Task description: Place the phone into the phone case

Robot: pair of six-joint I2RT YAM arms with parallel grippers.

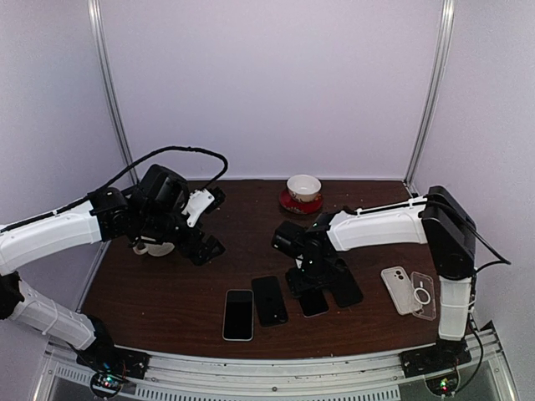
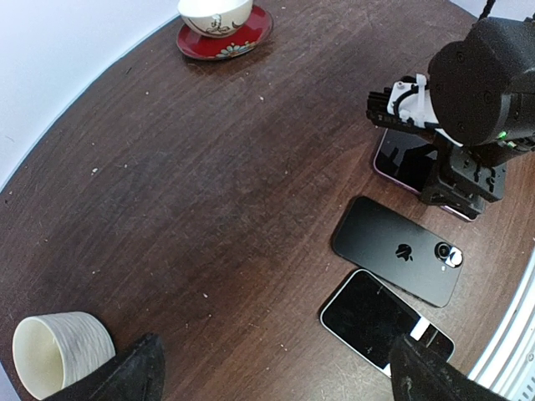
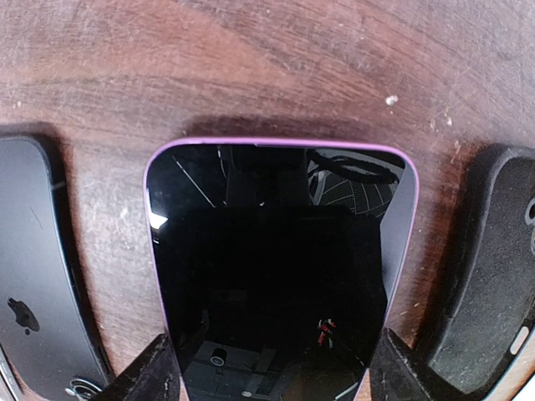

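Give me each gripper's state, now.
Left gripper: open, holding nothing.
Right gripper: straddling the purple-edged phone; grip cannot be told.

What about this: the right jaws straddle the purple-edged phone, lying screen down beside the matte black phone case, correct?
No: the purple-edged phone lies screen up, its glossy dark glass showing in the right wrist view. The jaws of the right gripper do straddle it, beside the matte black phone case.
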